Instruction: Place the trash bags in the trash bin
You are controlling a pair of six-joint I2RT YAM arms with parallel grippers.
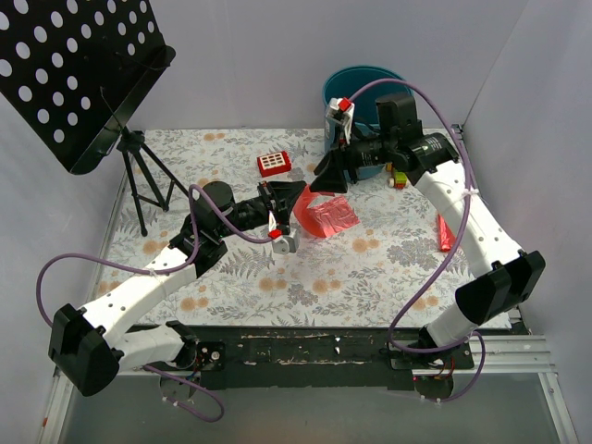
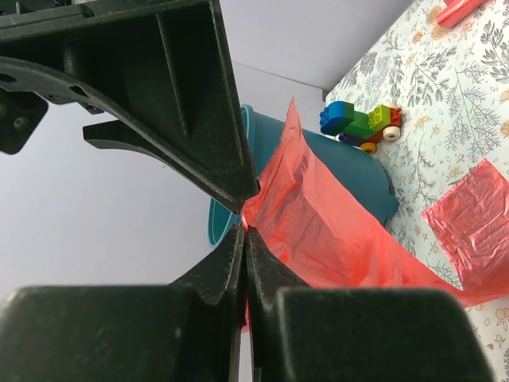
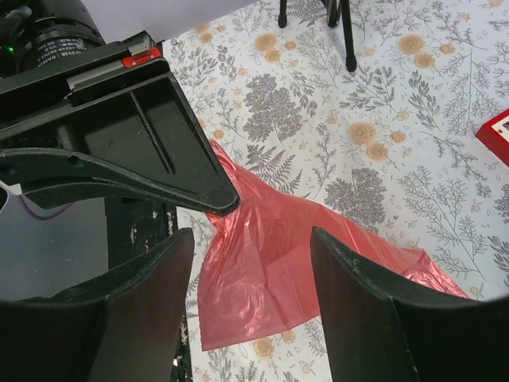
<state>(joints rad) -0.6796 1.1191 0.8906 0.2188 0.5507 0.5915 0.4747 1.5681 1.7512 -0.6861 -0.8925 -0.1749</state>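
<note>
My left gripper [image 1: 302,198] is shut on a corner of a red-pink trash bag [image 1: 324,215], which hangs from it and trails onto the table. In the left wrist view the jaws [image 2: 245,227] pinch the film [image 2: 334,231], with the teal trash bin [image 2: 362,171] behind it. A flat red film patch [image 2: 477,215] lies on the table; I cannot tell if it is a separate bag. My right gripper [image 1: 321,183] is open, just beyond the left one. Its wrist view shows the bag [image 3: 270,263] below its spread fingers [image 3: 151,302]. The bin [image 1: 363,85] stands at the back right.
A small red block with a white grid [image 1: 274,164] lies at the back centre and shows in the right wrist view [image 3: 497,135]. Toy bricks [image 1: 399,178] sit beside the bin. A narrow red piece [image 1: 446,233] lies at the right. A perforated black stand on a tripod [image 1: 139,176] occupies the back left.
</note>
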